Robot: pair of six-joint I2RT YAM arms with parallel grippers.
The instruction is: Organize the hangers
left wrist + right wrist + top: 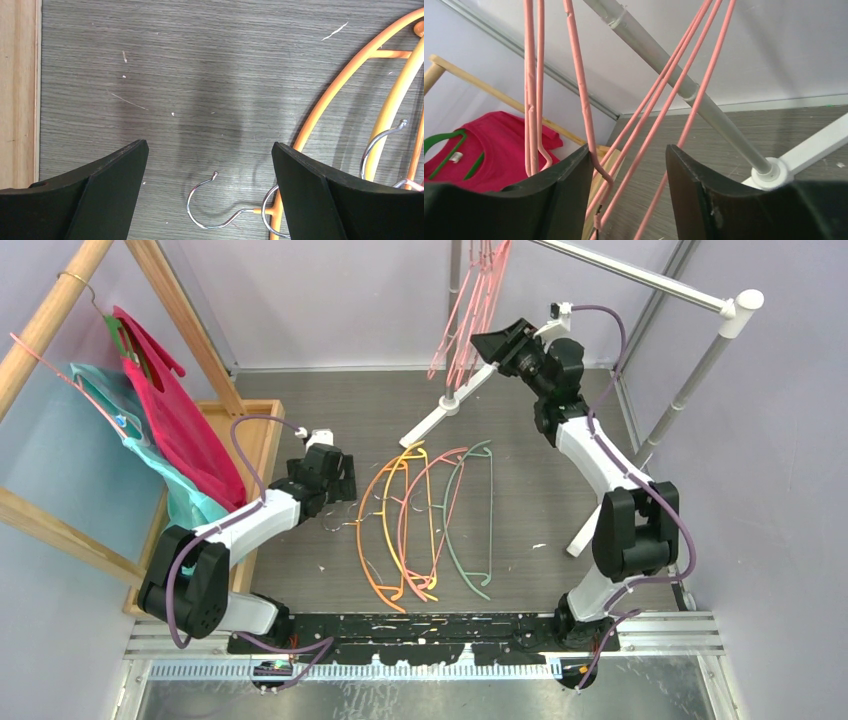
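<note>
Several hangers lie side by side on the table: orange (368, 530), yellow (390, 525), pink (432, 505) and pale green (472, 530). Several pink hangers (470, 310) hang from the white rack. My left gripper (343, 478) is open just left of the lying hangers. In the left wrist view (210, 147) the orange hanger's metal hook (207, 205) lies on the table between the jaws, untouched, with the orange (335, 95) and yellow (395, 95) frames at right. My right gripper (497, 342) is raised at the hanging pink hangers. Its jaws (628, 150) are open around their rods (659, 115), and one rod touches the left finger.
A wooden frame (45, 320) at left carries a green hanger with red cloth and a pink one with teal cloth (180, 430). A wooden tray (262, 435) sits under it. The white rack's pole (674, 80), foot (440, 412) and top rail (640, 275) stand at back right.
</note>
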